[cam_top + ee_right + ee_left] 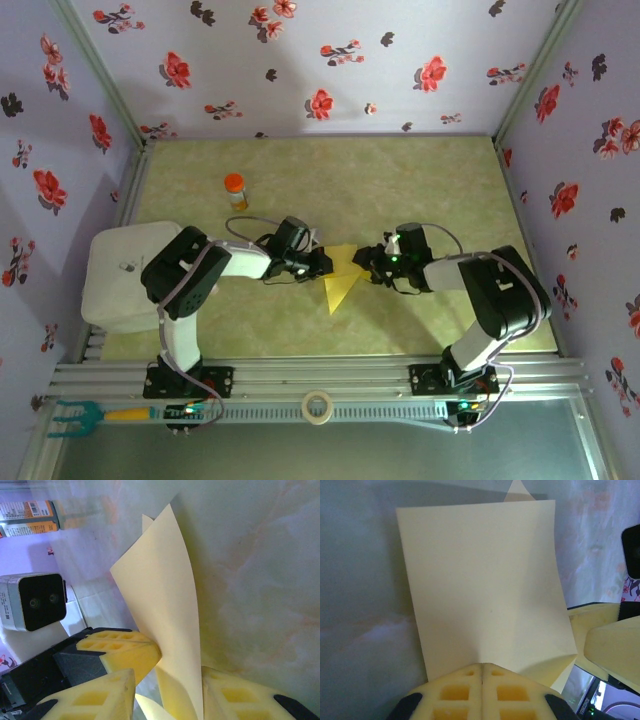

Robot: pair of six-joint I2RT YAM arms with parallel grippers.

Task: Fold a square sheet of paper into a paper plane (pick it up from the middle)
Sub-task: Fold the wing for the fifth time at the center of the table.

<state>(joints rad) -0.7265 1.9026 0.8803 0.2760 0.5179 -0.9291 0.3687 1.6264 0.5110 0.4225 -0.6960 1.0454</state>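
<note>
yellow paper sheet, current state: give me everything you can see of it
The square sheet of paper is thin, plain pale yellow, already folded: from above it reads as a triangle, tip pointing to the near side, midway between both grippers. One smooth panel stands up, slightly curled, with a soft crease near its pinched edge. The left gripper is shut on that edge; the right gripper has its jaws apart around the panel, contact unclear.

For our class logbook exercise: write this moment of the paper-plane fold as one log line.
paper: creased, partly raised | left claw: shut on paper | right claw: open, astride paper
</note>
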